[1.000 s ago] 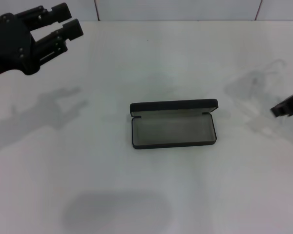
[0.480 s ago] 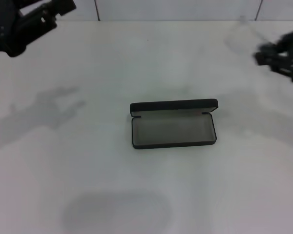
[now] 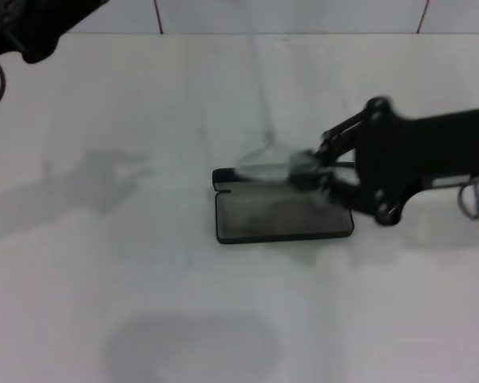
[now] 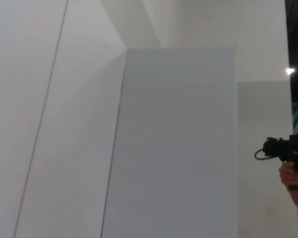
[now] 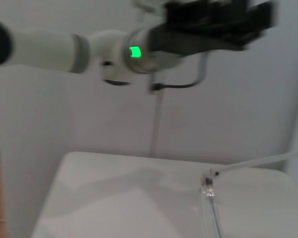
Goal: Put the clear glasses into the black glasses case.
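Swung in from the far right, the right hand (image 3: 303, 170) grips the clear glasses (image 3: 263, 166) above the black glasses case (image 3: 283, 217).

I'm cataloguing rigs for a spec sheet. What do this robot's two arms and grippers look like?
The right gripper is matte black, with angular linkage bars joined at round pivots and slim fingers; a thin looped cable hangs at its wrist. The left gripper is a similar blocky black unit, on a white cylindrical arm with a glowing green square light near the wrist and a thin dark cable beneath it.
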Robot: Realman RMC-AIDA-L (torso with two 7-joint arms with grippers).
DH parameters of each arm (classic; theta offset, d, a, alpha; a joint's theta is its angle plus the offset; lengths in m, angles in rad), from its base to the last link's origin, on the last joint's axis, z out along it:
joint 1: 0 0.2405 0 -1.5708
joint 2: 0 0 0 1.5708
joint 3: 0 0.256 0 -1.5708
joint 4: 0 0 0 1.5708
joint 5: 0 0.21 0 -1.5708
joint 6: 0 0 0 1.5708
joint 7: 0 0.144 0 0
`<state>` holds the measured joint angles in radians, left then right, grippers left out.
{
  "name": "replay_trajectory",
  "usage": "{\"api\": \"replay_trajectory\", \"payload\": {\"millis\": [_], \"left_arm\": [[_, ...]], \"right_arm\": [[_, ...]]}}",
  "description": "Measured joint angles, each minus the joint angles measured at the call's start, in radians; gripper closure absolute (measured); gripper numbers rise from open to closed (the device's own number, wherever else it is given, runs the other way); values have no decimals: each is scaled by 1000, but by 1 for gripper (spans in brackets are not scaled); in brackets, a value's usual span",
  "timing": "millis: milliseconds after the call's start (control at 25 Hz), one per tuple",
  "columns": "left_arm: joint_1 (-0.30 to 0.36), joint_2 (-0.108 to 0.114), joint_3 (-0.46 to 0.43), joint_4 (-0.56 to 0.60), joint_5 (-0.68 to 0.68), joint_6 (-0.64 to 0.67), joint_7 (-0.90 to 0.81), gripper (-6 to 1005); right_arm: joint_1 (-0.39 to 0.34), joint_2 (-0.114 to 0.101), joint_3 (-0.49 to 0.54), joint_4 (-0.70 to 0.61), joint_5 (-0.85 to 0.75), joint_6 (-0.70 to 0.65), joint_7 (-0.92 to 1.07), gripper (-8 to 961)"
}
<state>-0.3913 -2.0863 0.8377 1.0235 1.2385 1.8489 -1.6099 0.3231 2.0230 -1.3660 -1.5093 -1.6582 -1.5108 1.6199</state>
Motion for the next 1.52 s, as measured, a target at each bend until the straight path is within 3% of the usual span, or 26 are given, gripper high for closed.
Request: {"api": "replay_trajectory", "payload": {"millis": [200,400,1120,1520], "left_arm": [[-19,0,30,-82,-58,0,58,823],[-51,5,37,-159,-33,-4,97,902],[-55,9,41,-173,113,9,100,916],[-62,20,102,-175,123,13,99,915]], "right_arm": [[49,0,-88,134,84,18,-144,836],[59,1,-126,152,159,25,-237,836],[60,0,-115,159,272,25,-307,837],[60,1,-104,173,275,24,-308,837]]}}
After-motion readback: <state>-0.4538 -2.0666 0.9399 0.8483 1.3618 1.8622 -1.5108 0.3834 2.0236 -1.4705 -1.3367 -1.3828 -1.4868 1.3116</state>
